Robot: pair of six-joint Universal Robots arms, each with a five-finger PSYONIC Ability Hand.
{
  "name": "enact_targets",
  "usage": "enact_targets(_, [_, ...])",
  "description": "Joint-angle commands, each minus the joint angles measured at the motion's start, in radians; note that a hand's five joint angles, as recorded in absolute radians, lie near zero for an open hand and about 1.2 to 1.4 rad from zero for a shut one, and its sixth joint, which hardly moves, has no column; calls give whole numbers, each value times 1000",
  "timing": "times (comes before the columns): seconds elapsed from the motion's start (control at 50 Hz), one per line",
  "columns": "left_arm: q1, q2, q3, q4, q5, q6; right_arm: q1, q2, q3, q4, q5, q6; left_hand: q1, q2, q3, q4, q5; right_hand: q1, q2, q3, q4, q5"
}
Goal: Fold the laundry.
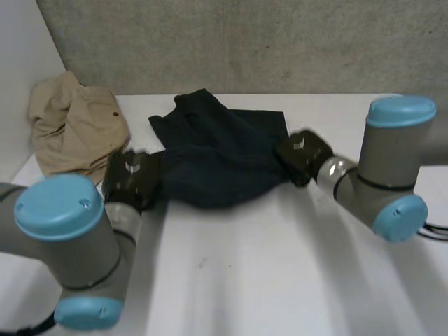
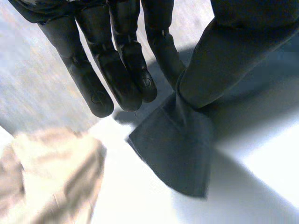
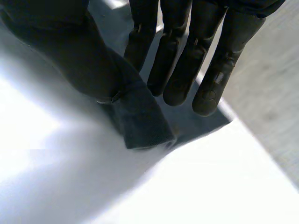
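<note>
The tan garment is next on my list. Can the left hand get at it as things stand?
Probably, but not freely: the left hand is pinching a corner of the dark garment and would have to let go first. The tan garment lies close beyond its fingertips, with nothing between.

dark garment (image 1: pixel 217 161) is matt woven cloth (beige garment (image 1: pixel 73 129) too); table (image 1: pixel 266 266) smooth, faintly glossy.

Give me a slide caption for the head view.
Left hand and right hand hold opposite sides of the dark garment on the table; a beige garment lies beside the left hand.
</note>
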Motion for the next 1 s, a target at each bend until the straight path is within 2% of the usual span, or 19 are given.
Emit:
enact_targets(0.02, [-8, 115, -92, -149, -17, -4, 0, -112, 174, 69, 8, -23, 248, 194, 199, 194, 243, 423, 226, 205, 208, 229])
enact_targets(0.14, [-13, 193, -151, -267, -14, -1, -5, -229, 311, 172, -3, -42, 248, 194, 199, 194, 243, 423, 226, 205, 208, 229])
enact_targets(0.3, [-94, 192, -174, -403, -17, -6, -47, -331, 501, 347, -1, -292, 248, 194, 199, 194, 243, 423, 226, 205, 208, 229])
enact_targets(0.36, [-111, 207, -166, -422, -16, -6, -54, -342, 535, 346, -3, -309, 248, 194, 199, 194, 243, 423, 226, 205, 208, 229])
enact_targets(0.38, [-111, 218, -163, -422, -14, -6, -57, -353, 555, 335, -8, -308, 135, 81, 86, 81, 130, 423, 226, 205, 208, 229])
enact_targets(0.4, [-108, 244, -155, -422, -8, -6, -60, -356, 562, 327, -12, -308, -192, -246, -241, -245, -197, 423, 226, 205, 208, 229])
enact_targets(0.44, [-105, 270, -146, -416, -3, -1, -69, -364, 579, 304, -21, -308, -581, -635, -630, -634, -586, 423, 226, 205, 208, 229])
enact_targets(0.48, [-100, 293, -116, -405, 7, 2, -86, -370, 602, 260, -37, -308, -764, -818, -813, -817, -769, 423, 226, 205, 208, 229])
enact_targets(0.52, [-94, 299, -86, -393, 24, 3, -95, -376, 615, 231, -47, -303, -834, -889, -884, -888, -840, 423, 226, 205, 208, 229])
enact_targets(0.56, [-64, 298, -43, -377, 64, 9, -104, -385, 630, 198, -57, -293, -931, -985, -980, -985, -937, 423, 226, 205, 208, 229])
enact_targets(0.62, [-5, 296, 6, -364, 138, 8, -107, -387, 641, 168, -58, -274, -935, -989, -984, -988, -940, 423, 226, 205, 208, 229])
enact_targets(0.64, [39, 285, 39, -354, 202, 9, -107, -387, 644, 161, -60, -271, -935, -989, -984, -988, -940, 423, 226, 205, 208, 229])
enact_targets(0.7, [98, 247, 93, -336, 311, 9, -107, -387, 648, 143, -60, -257, -923, -977, -972, -977, -928, 423, 226, 205, 208, 229])
enact_targets(0.72, [125, 185, 137, -327, 377, 12, -107, -387, 650, 141, -60, -256, -914, -968, -963, -968, -920, 423, 226, 205, 208, 229])
enact_targets(0.8, [165, 13, 297, -313, 495, 8, -106, -385, 658, 132, -61, -250, -853, -907, -902, -907, -858, 423, 226, 205, 208, 229])
enact_targets(1.0, [208, -357, 697, -318, 581, 48, -106, -387, 685, 91, -63, -242, -750, -804, -799, -804, -755, 423, 226, 205, 208, 229])
